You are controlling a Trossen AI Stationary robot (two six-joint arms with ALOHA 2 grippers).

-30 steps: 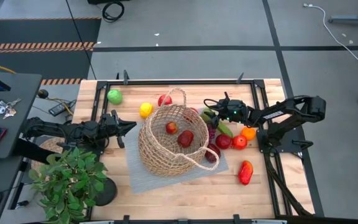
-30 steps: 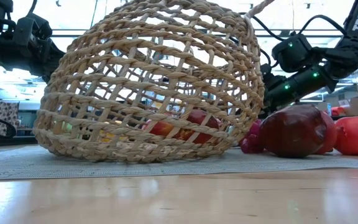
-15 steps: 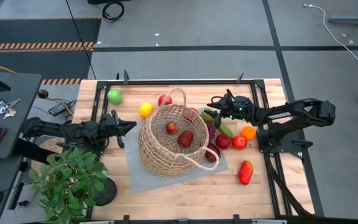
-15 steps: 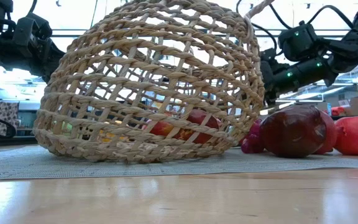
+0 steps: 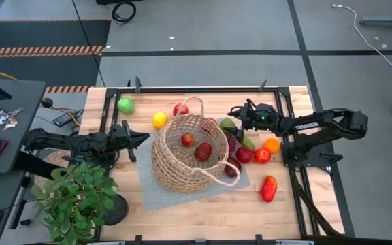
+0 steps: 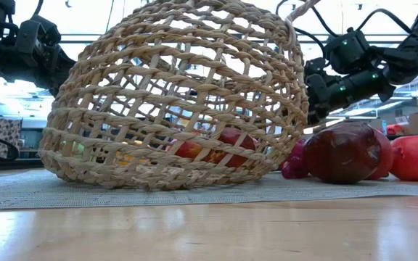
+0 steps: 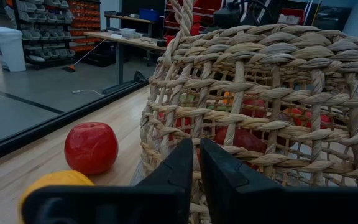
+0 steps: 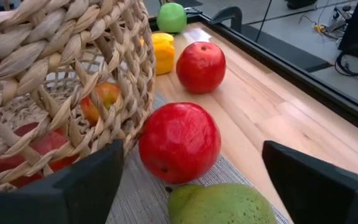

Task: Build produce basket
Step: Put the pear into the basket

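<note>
The woven basket (image 5: 186,155) sits on a grey mat (image 5: 148,194) mid-table, with two red apples (image 5: 203,151) inside. My left gripper (image 5: 145,139) is shut and level, its tips just short of the basket's left wall (image 7: 241,124). My right gripper (image 5: 235,113) hovers open at the basket's far right, over a green pear (image 8: 219,202) and a red apple (image 8: 179,143), touching neither. More produce lies right of the basket: red apples (image 5: 244,155), an orange (image 5: 271,145) and a red pepper (image 5: 269,188). At the far left lie a green apple (image 5: 125,105), a yellow bell pepper and a red apple (image 5: 180,109).
A leafy potted plant (image 5: 73,197) stands at the near left corner, beside my left arm. A dark metal frame (image 5: 203,88) rims the table. Bare wood (image 5: 203,214) shows along the near edge in front of the mat. Keys (image 5: 4,117) lie on a side desk at the left.
My right gripper has risen a little, drawn back toward the table's far right, rolled slightly, and opened wide above the produce beside the basket. The basket and fruit have stayed where they were.
</note>
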